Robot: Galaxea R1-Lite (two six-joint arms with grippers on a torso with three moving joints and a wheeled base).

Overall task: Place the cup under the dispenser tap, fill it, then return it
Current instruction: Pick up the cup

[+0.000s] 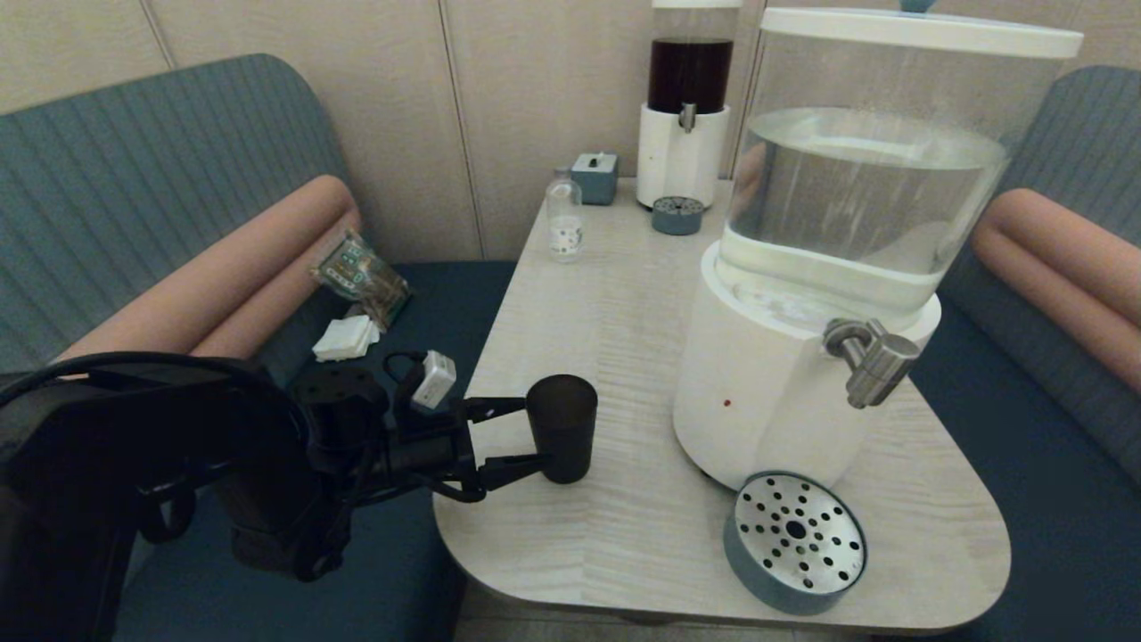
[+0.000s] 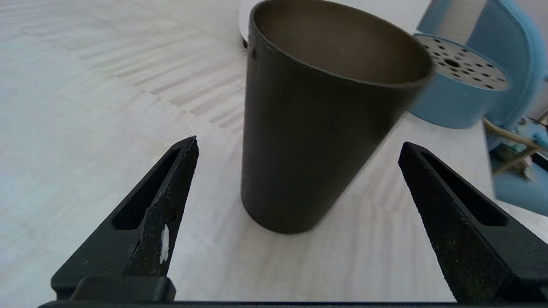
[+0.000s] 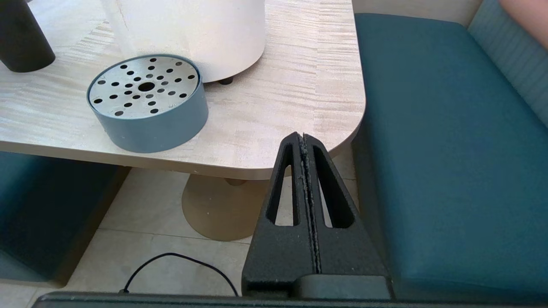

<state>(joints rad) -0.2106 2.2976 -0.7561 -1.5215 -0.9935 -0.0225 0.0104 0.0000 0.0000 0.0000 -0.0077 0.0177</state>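
Filling most of the counter [image 1: 624, 294] on the right, the big dispenser [image 1: 784, 374] holds clear water about halfway up its tank, and its tap [image 1: 869, 352] juts out above a round drip tray [image 1: 796, 541] with a perforated metal top. At the far end stands a smaller dispenser [image 1: 685, 107] of dark liquid, with a clear bottle [image 1: 564, 218] near it. The cup [image 1: 562, 428] stands upright and empty near the counter's left edge, well apart from the tap. The left end effector [image 1: 521, 435] has its fingers spread to either side of the cup, not touching it. The right end effector [image 3: 303, 141] hangs off the counter's corner, fingers pressed together on nothing.
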